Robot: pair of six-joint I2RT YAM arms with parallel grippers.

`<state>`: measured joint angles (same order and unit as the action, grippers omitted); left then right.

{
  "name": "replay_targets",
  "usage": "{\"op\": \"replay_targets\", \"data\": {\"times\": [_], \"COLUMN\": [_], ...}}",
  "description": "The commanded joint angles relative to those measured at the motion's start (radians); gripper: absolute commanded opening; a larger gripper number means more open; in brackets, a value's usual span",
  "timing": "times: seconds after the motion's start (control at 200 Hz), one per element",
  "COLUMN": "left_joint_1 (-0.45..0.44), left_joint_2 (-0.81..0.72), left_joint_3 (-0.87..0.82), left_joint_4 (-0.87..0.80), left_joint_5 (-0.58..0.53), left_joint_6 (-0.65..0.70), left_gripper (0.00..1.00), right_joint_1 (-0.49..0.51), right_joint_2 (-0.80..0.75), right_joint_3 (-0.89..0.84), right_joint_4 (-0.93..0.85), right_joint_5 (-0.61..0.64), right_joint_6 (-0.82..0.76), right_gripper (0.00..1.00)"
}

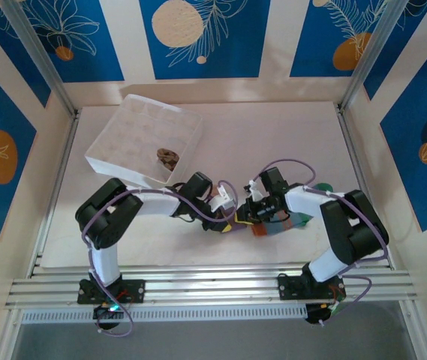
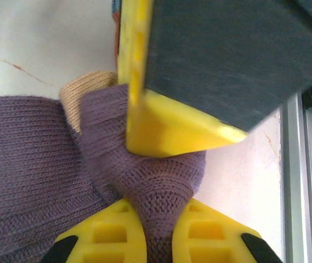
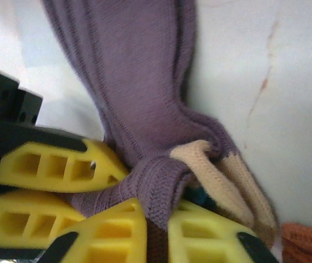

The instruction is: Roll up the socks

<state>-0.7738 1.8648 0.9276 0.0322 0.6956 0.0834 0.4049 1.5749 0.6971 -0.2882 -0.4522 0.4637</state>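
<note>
The purple sock with a tan toe lies bunched on the white table between both grippers. My left gripper is shut on a fold of its purple knit. My right gripper is shut on another fold, beside the toe. The two grippers meet near the table's front middle, left gripper and right gripper almost touching. A blue-grey striped sock with an orange cuff lies under the right wrist. The brown patterned sock sits in the white gridded box.
The white gridded fabric box stands at the back left of the table. An aluminium rail runs along the near edge. Frame posts and patterned walls close in the sides and back.
</note>
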Motion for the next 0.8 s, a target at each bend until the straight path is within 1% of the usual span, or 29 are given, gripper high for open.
{"op": "replay_targets", "data": {"times": [0.0,0.03,0.055,0.085,0.145,0.275,0.385,0.48,0.565,0.655,0.795], "left_joint_1": [0.007,0.007,0.004,0.001,-0.001,-0.005,-0.026,-0.080,-0.145,-0.201,-0.272], "left_joint_2": [-0.002,-0.024,-0.042,-0.067,-0.117,-0.205,-0.277,-0.352,-0.405,-0.441,-0.435], "left_joint_3": [-0.069,-0.085,-0.099,-0.118,-0.151,-0.213,-0.257,-0.312,-0.370,-0.411,-0.406], "left_joint_4": [-0.070,-0.058,-0.043,-0.024,0.009,0.080,0.129,0.188,0.264,0.334,0.360], "left_joint_5": [-0.141,-0.167,-0.193,-0.227,-0.273,-0.313,-0.371,-0.490,-0.652,-0.777,-0.885], "left_joint_6": [0.002,0.004,0.005,0.005,0.010,0.014,0.043,0.124,0.212,0.280,0.374], "left_gripper": [0.06,0.12,0.23,0.30,0.37,0.42,0.43,0.43,0.43,0.44,0.45], "right_joint_1": [0.028,0.031,0.033,0.036,0.042,0.054,0.069,0.077,0.080,0.081,0.083], "right_joint_2": [0.075,0.089,0.099,0.111,0.129,0.156,0.172,0.180,0.183,0.184,0.190], "right_joint_3": [0.051,0.065,0.076,0.085,0.099,0.119,0.132,0.143,0.149,0.150,0.156], "right_joint_4": [-0.128,-0.150,-0.163,-0.173,-0.183,-0.190,-0.195,-0.202,-0.205,-0.206,-0.210], "right_joint_5": [0.090,0.108,0.118,0.124,0.125,0.126,0.132,0.135,0.135,0.135,0.134], "right_joint_6": [0.014,0.016,0.015,0.015,0.018,0.025,0.031,0.033,0.033,0.033,0.035], "right_gripper": [0.05,0.03,0.02,0.02,0.01,0.00,0.00,0.00,0.00,0.00,0.00]}}
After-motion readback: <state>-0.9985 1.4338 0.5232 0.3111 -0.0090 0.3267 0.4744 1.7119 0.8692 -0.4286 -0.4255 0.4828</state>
